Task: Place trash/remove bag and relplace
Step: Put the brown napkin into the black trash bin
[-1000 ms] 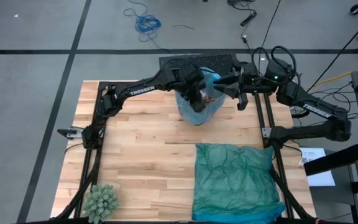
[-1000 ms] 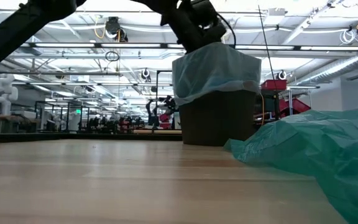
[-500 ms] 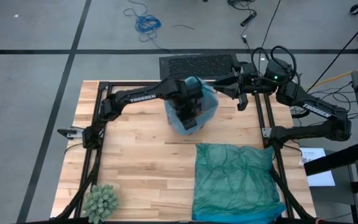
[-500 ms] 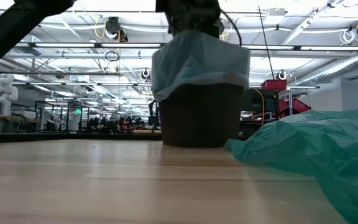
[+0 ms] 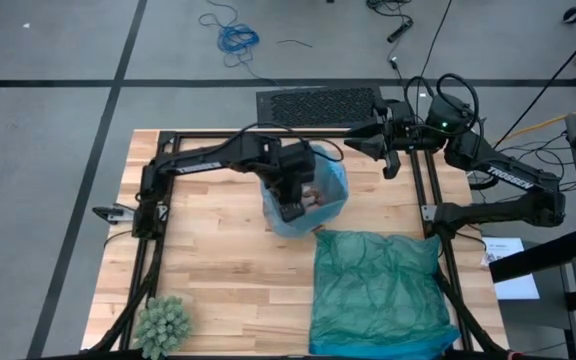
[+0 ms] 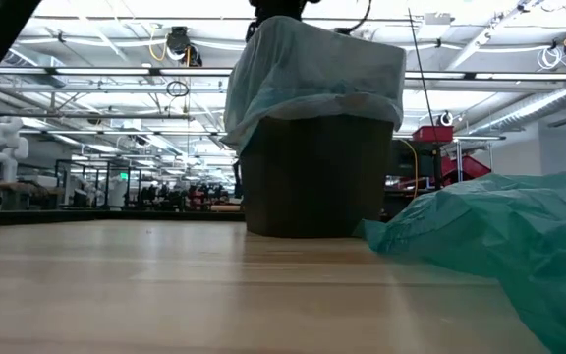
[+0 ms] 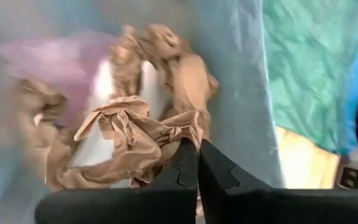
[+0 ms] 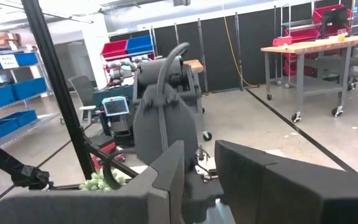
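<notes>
1. The bin (image 6: pixel 312 177) is the landmark: a dark wastebasket standing upright on the wooden table (image 5: pixel 218 270), lined with the bag (image 6: pixel 308 64), whose pale blue plastic folds over its rim
2. The left gripper (image 5: pixel 290 200) reaches down into the bin's mouth; its two fingers (image 7: pixel 188 165) are pressed together with no gap, tips on the crumpled brown paper, a piece of it pinched
3. The trash (image 7: pixel 138 134) lies inside the bag in the bin: brown wadded paper, white scraps, a pink wad
4. The right gripper (image 5: pixel 360 143) hovers beyond the bin's far right side, apart from it, jaws parted and empty
5. A teal bag (image 5: pixel 378 290) lies just in front of the bin, at its right
</notes>
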Motion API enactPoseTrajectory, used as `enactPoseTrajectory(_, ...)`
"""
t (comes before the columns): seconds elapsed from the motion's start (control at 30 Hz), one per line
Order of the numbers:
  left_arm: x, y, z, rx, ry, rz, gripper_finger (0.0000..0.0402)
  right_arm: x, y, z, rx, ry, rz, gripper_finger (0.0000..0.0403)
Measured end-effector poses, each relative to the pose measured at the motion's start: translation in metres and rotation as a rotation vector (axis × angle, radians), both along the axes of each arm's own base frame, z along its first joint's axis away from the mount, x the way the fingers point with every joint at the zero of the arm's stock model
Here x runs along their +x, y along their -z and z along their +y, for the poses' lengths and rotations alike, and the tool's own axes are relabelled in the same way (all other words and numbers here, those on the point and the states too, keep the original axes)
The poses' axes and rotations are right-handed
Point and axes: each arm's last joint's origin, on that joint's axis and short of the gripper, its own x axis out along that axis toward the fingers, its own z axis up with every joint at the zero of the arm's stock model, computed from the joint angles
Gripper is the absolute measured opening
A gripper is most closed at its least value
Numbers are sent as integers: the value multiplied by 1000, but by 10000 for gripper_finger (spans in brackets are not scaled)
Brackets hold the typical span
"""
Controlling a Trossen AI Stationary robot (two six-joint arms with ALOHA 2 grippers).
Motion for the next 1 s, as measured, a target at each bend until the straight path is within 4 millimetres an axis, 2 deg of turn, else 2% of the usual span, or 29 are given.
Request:
enactPoseTrajectory(0.2,-3,-8,0,18,-35,-44,31,0,0,0,-9,-1,0,84)
enactPoseTrajectory(0.37,5,-11,2,13,-61,-120,85,0,0,1,-28,-29,0,87)
enactPoseTrajectory(0.5,8,-14,8,6,-84,-165,131,0,0,1,-25,-32,1,104)
enactPoseTrajectory(0.6,5,-14,14,-64,-122,-147,144,0,0,1,2,-32,3,120)
enactPoseTrajectory(0.67,-4,-20,16,-108,-190,-93,133,0,0,1,50,-37,7,123)
enactPoseTrajectory(0.73,-16,-36,15,-124,-228,-94,106,4,0,2,100,-81,28,116)
enactPoseTrajectory(0.87,-60,-85,8,-92,-282,-214,21,25,-5,8,109,-134,169,77)
enactPoseTrajectory(1.0,-109,-120,6,-34,-409,-324,7,50,-20,12,2,-89,336,33)
